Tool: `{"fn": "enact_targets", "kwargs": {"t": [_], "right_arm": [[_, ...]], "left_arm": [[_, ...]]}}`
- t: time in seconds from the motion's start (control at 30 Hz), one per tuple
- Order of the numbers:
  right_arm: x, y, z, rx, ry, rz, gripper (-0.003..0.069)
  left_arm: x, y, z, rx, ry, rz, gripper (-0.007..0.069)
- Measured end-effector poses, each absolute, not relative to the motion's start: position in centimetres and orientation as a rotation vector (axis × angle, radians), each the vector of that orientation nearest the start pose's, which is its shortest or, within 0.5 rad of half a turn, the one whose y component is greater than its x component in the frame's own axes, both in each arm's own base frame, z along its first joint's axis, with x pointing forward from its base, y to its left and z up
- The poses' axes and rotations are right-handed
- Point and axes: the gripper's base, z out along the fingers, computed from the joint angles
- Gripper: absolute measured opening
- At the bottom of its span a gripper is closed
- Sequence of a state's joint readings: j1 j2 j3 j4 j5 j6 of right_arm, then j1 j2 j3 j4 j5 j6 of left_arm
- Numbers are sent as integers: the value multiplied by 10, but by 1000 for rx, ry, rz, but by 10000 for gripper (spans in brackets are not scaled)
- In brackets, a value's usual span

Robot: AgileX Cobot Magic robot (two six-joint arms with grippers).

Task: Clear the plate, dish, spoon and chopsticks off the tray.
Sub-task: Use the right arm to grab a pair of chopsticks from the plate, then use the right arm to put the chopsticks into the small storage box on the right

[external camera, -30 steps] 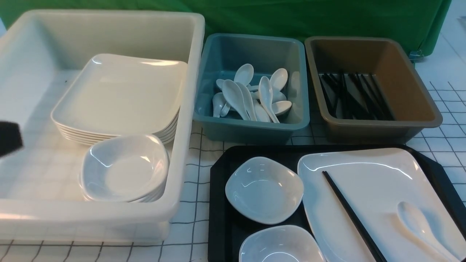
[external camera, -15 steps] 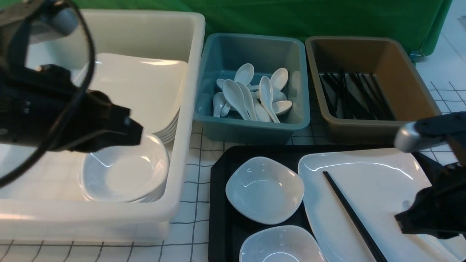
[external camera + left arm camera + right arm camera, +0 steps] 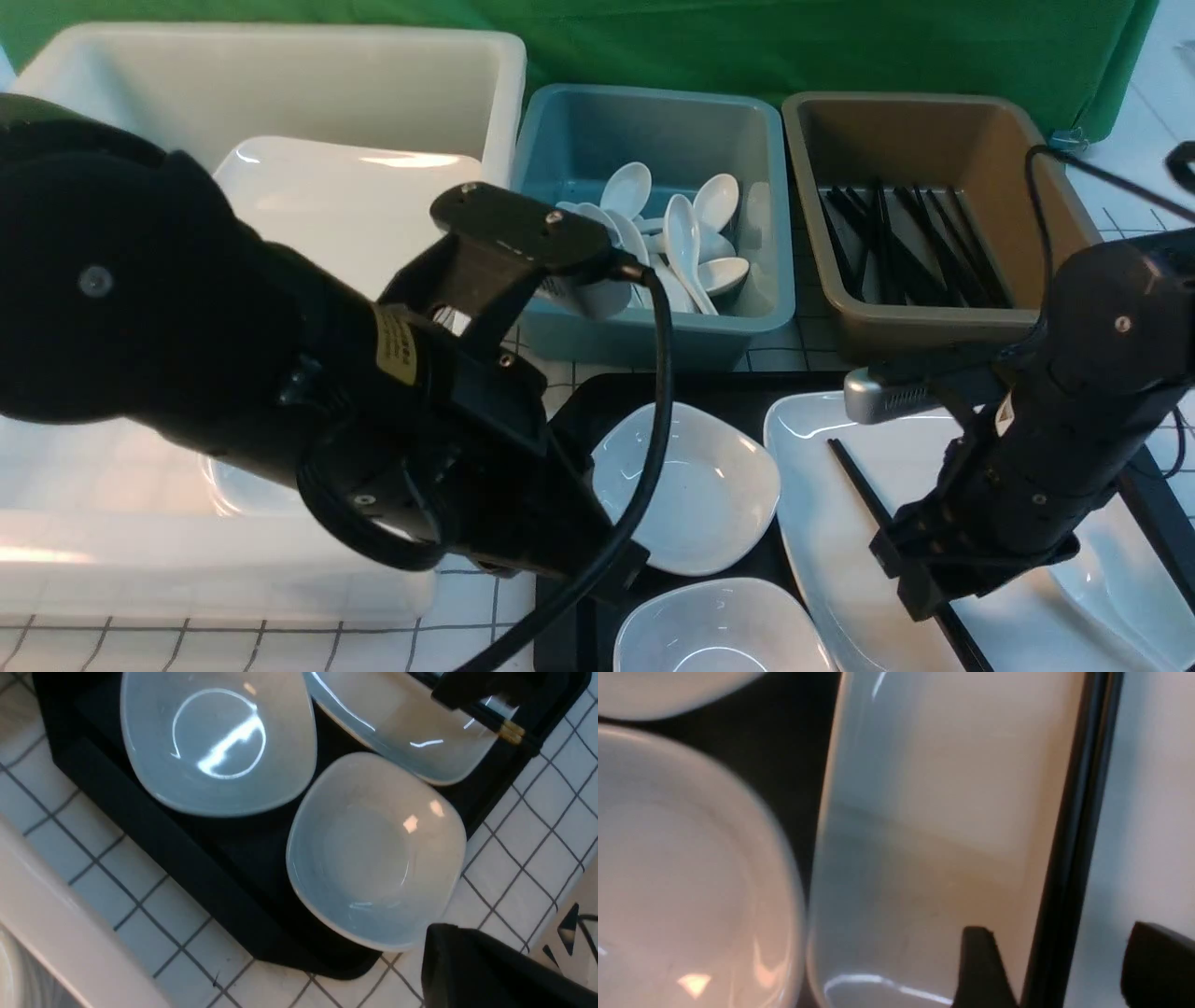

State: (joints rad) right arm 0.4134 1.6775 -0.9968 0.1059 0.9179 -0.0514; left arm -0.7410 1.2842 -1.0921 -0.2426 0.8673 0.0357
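On the black tray (image 3: 747, 387) lie two small white dishes, the farther dish (image 3: 700, 485) and a nearer one (image 3: 719, 625), beside the big white plate (image 3: 822, 560). Black chopsticks (image 3: 859, 481) lie across the plate. My right gripper (image 3: 920, 583) is low over the plate and open. In the right wrist view its fingers (image 3: 980, 970) straddle the chopsticks (image 3: 1073, 858) without pinching them. My right arm covers part of the spoon. My left gripper (image 3: 437, 938) is shut and empty, over the tablecloth just off the nearer dish (image 3: 373, 849).
A large white tub (image 3: 280, 65) at the left holds stacked plates and is half hidden by my left arm. Behind the tray stand a blue tub (image 3: 653, 327) of spoons and a brown tub (image 3: 934, 322) of chopsticks. Checked cloth covers the table.
Both arms have swung into view. The left arm crossed from the white tub toward the tray's near-left corner. The right arm came in over the plate, and its jaws now stand apart around the chopsticks.
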Motion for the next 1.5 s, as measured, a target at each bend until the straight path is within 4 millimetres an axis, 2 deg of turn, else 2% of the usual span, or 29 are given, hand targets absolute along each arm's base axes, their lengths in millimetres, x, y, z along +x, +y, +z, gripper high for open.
{"fn": "enact_targets", "kwargs": {"t": [0.1,0.2,0.23,0.3,0.33,0.4,0.53,0.67,0.8,0.83,0.9,1.03,1.07,1.13,1.2,1.27,1.33,1.37,1.5], "right_arm": [[270,127,174,-622,3058,136,398],[273,127,165,-625,3073,128,347],[273,127,163,-629,3078,121,277],[274,128,163,-630,3076,120,234],[274,128,163,-630,3076,120,156],[274,128,163,-631,3076,120,114],[272,127,165,-634,3088,119,121],[265,124,184,-635,3070,131,121],[251,118,232,-622,2921,175,121],[248,115,249,-612,2841,185,121],[250,111,268,-580,2743,193,121],[275,93,307,-437,2533,187,121],[290,84,325,-370,2430,177,121],[311,74,342,-298,2317,158,121],[335,64,349,-241,2257,138,121],[364,58,346,-207,2231,120,121],[380,55,340,-191,2233,108,121],[399,53,329,-185,2244,99,121],[448,54,289,-184,2275,84,121]], "left_arm": [[184,-190,329,858,2411,-569,-1],[185,-190,330,854,2392,-572,-1],[185,-191,331,856,2386,-572,-1],[185,-191,331,859,2380,-571,-1],[186,-191,331,858,2373,-571,-1],[186,-191,332,856,2367,-571,-1],[186,-191,332,855,2362,-570,-1],[187,-191,332,857,2358,-568,-1],[190,-193,335,827,2304,-581,-1],[194,-195,339,795,2247,-594,-1],[200,-198,346,749,2156,-611,-1],[212,-204,360,689,1939,-611,-1],[217,-206,364,672,1866,-602,-1],[221,-208,364,664,1824,-592,-1],[225,-211,362,663,1819,-587,-1],[228,-214,354,679,1844,-577,-1],[230,-216,349,695,1868,-569,-1],[230,-217,344,710,1895,-564,-1],[228,-217,335,771,1963,-533,-1]]}}
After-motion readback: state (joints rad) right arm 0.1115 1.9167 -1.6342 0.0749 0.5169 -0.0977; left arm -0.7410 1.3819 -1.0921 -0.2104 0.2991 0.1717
